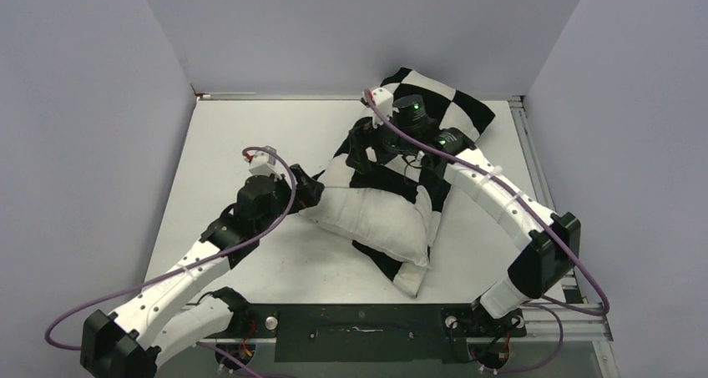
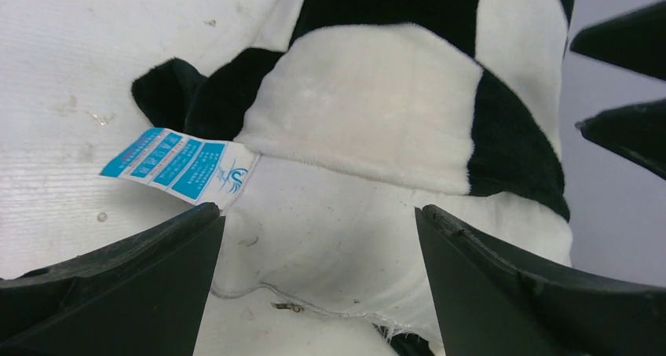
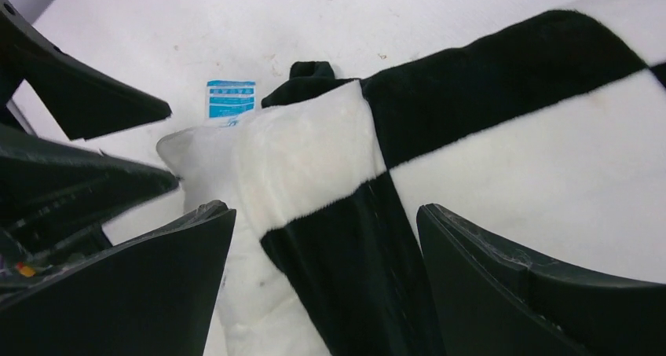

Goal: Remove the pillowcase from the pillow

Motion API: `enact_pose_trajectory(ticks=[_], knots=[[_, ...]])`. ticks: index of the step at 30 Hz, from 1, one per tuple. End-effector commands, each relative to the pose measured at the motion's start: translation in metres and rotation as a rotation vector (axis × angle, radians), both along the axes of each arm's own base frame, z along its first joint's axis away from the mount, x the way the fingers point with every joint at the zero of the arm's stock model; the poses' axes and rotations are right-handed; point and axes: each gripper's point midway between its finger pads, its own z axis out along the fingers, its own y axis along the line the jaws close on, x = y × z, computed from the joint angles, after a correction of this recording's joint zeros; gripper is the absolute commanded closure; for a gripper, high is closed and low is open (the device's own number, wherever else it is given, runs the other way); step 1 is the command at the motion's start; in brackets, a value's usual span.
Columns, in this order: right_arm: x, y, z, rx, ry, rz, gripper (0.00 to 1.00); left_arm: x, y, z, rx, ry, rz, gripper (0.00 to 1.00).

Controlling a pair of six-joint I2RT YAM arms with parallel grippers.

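Observation:
The black-and-white checkered pillowcase (image 1: 442,111) lies at the back middle of the table and still covers the far part of the plain white pillow (image 1: 376,215), whose near part sticks out toward me. My left gripper (image 1: 311,190) is open at the pillow's bare left corner. In the left wrist view its gripper (image 2: 316,209) straddles the pillow (image 2: 330,238) below the pillowcase's rim (image 2: 369,97). My right gripper (image 1: 361,148) is open over the pillowcase's rim. In the right wrist view its gripper (image 3: 326,208) straddles a black square of the pillowcase (image 3: 503,152) beside the pillow (image 3: 200,155).
A blue label (image 2: 177,163) is sewn at the pillow's corner and also shows in the right wrist view (image 3: 230,98). The two grippers are close together, and each one's fingers (image 3: 94,100) show in the other's wrist view. Grey walls enclose the white table (image 1: 250,136) at left, back and right.

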Motion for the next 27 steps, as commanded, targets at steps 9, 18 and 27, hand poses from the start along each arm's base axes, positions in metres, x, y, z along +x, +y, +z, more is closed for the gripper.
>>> enact_pose_trajectory(ticks=[9, 18, 27], knots=[[0.029, 0.057, -0.048, -0.236, -0.069, 0.043, 0.07, -0.006, -0.037, -0.063, 0.025, 0.156, -0.201, 0.08], [0.028, 0.069, -0.112, -0.479, -0.063, 0.092, 0.08, -0.008, -0.048, -0.104, 0.002, 0.219, -0.229, 0.71], [0.059, 0.045, -0.118, -0.625, -0.133, -0.047, 0.77, -0.026, -0.038, -0.101, 0.007, 0.224, -0.246, 1.0]])
